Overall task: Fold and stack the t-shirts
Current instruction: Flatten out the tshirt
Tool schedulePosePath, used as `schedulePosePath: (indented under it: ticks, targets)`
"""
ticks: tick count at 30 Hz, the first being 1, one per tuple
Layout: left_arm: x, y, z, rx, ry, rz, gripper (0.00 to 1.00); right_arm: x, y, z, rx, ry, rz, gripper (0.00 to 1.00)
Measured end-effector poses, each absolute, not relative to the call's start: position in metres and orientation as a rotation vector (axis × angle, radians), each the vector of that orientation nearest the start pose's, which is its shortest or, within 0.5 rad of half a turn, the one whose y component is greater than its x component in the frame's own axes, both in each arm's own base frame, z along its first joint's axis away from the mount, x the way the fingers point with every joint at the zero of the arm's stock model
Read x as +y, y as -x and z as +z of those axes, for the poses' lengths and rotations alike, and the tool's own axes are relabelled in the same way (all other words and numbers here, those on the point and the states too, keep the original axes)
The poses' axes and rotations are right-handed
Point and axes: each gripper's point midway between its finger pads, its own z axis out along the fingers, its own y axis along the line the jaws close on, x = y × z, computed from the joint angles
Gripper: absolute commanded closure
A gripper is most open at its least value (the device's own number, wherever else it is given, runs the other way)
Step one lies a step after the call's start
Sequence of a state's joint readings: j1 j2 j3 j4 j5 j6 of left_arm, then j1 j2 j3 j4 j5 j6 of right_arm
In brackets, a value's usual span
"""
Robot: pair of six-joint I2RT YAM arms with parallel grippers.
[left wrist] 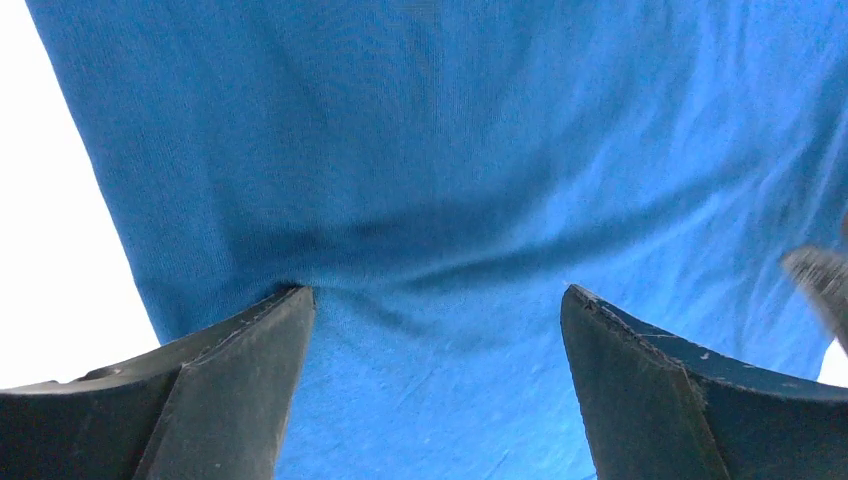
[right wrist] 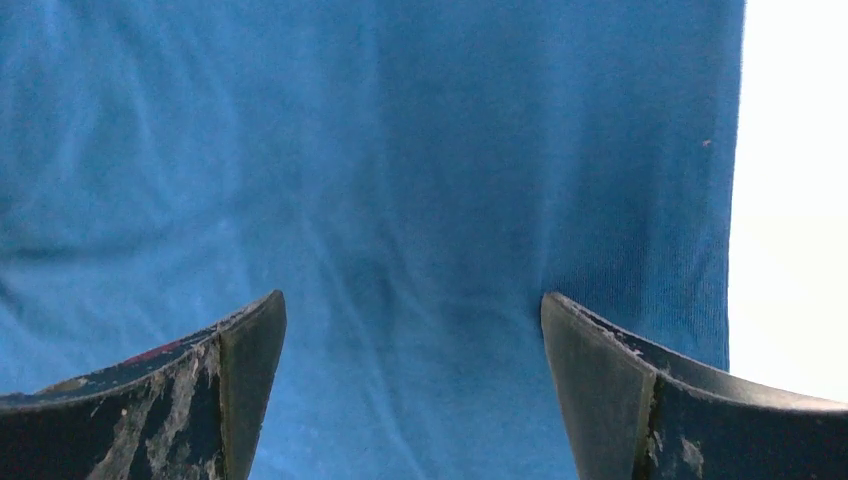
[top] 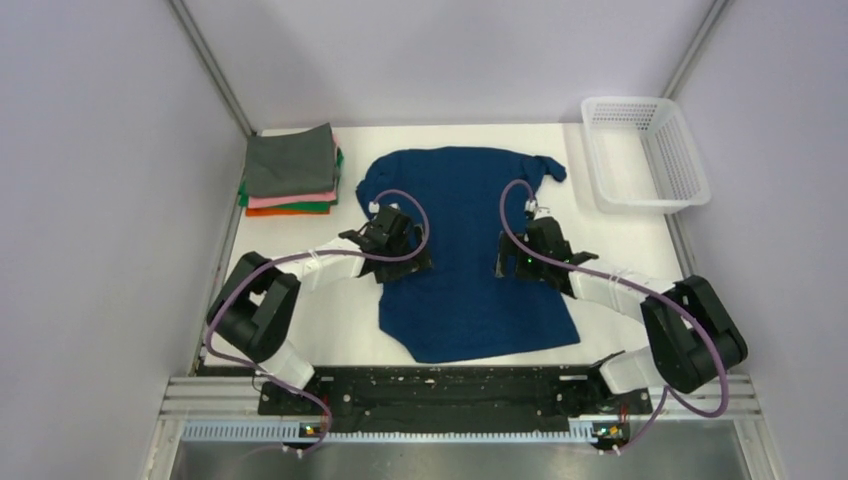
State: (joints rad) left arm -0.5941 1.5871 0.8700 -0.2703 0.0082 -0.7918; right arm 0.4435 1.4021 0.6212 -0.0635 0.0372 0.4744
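Note:
A large navy blue t-shirt (top: 462, 250) lies spread on the white table, its neck end away from me. My left gripper (top: 392, 232) rests low over the shirt's left side, open, both fingertips (left wrist: 285, 310) pressing on the cloth (left wrist: 450, 150), which puckers between them. Over the shirt's right side my right gripper (top: 533, 242) stands open too, its fingertips (right wrist: 565, 315) down on the fabric (right wrist: 400, 150) near the right edge. A stack of folded t-shirts (top: 292, 170), grey on top, then pink, green and orange, sits at the back left.
A white mesh basket (top: 645, 152) stands at the back right corner. Grey walls close in the table on the left, right and back. Bare white table (top: 300, 320) shows beside the shirt in both wrist views.

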Motion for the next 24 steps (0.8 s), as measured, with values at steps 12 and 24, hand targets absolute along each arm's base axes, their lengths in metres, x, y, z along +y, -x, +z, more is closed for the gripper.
schedulePosePath:
  ticks: [12,24]
  targets:
    - [-0.245,-0.462,0.052,2.494,0.443,-0.644,0.02,0.291,-0.179,0.037,2.417,0.329,0.765,0.06]
    - [-0.26,-0.512,0.088,2.406,0.133,-0.735,0.01,0.379,-0.106,0.08,2.283,0.734,1.083,0.01]
